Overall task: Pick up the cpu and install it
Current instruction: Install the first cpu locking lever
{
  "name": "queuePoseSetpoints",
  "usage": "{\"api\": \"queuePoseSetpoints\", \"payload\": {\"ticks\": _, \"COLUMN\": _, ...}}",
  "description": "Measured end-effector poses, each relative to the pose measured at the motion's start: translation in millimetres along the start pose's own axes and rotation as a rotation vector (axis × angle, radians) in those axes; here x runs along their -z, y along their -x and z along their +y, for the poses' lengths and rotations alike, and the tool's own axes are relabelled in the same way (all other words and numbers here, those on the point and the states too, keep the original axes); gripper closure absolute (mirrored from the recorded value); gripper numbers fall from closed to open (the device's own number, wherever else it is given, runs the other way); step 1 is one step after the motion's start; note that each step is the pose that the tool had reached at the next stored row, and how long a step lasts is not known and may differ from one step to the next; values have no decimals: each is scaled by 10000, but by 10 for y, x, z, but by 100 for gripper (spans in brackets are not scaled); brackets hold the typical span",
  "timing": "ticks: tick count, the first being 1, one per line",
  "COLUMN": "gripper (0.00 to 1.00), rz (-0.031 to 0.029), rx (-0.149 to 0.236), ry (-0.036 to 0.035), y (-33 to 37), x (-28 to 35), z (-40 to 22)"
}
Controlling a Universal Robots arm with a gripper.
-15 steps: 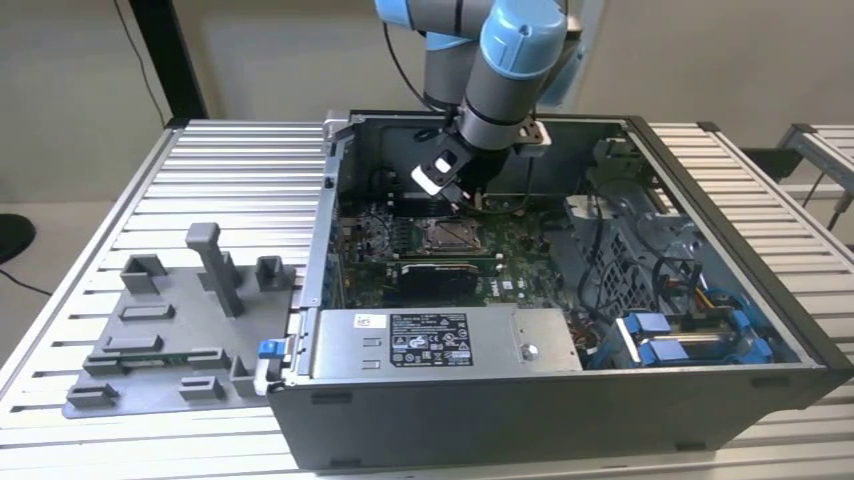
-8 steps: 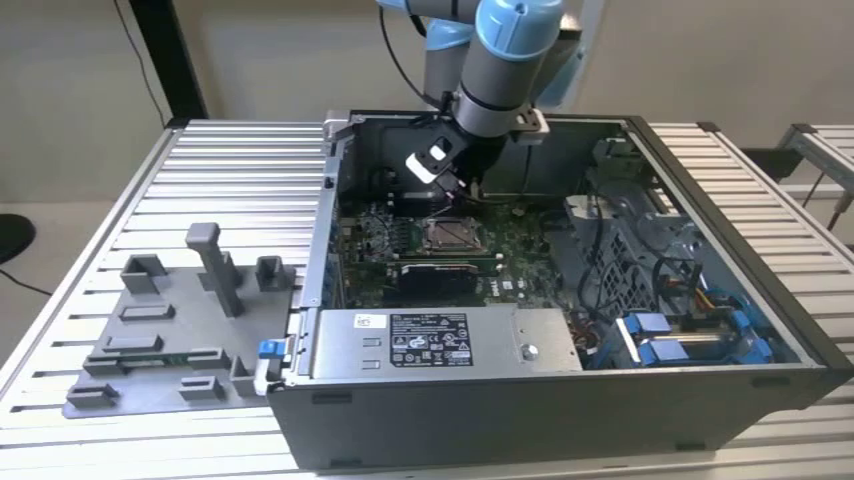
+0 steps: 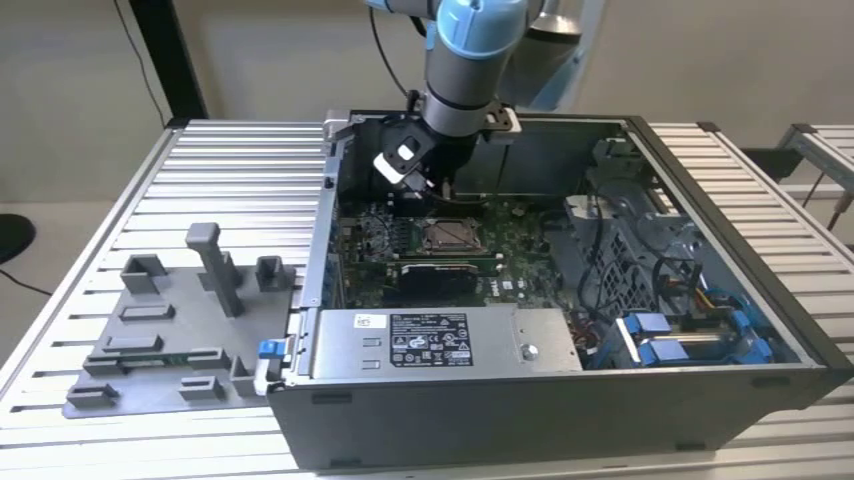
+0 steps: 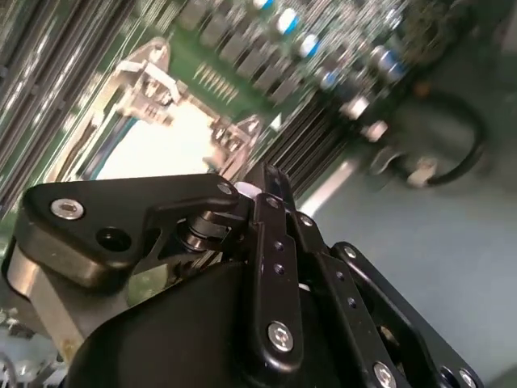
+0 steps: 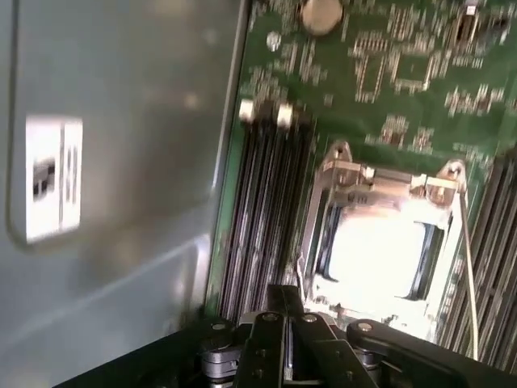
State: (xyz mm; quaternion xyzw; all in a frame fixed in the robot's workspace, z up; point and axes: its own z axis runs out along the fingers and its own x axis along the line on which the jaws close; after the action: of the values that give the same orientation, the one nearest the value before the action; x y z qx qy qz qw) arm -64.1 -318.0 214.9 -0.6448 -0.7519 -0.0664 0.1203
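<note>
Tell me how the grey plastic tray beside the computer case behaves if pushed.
The tray looks like rigid moulded plastic, so probably stiff and light. Its broad flat base lies on the ribbed table, so it would likely slide rather than tip. Pushing its tall post high up might lift an edge.

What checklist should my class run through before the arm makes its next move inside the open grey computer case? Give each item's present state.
1. Black gripper near the metal-framed square socket of the green motherboard: ok, it hangs close above it.
2. Socket contents: cannot tell. The pale silver-white square inside may be the cpu or bare contacts.
3. Socket's thin wire lever: cannot tell whether it is latched.
4. Black cables apart from the socket: ok, they lie toward the exterior view's right.
5. Grey plastic fixture tray outside the case: ok, it sits on the slatted metal table.
</note>
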Motion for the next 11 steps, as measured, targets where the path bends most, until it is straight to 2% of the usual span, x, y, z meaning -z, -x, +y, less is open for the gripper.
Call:
{"api": "queuePoseSetpoints", "payload": {"ticks": 1, "gripper": 100, "rz": 25, "rx": 1, "ry": 4, "y": -7, "x": 1, "z": -36}}
{"api": "queuePoseSetpoints", "payload": {"ticks": 2, "gripper": 100, "rz": 42, "rx": 1, "ry": 5, "y": -9, "x": 6, "z": -45}}
{"api": "queuePoseSetpoints", "payload": {"ticks": 11, "gripper": 100, "rz": 53, "rx": -5, "ry": 11, "y": 14, "x": -11, "z": -30}}
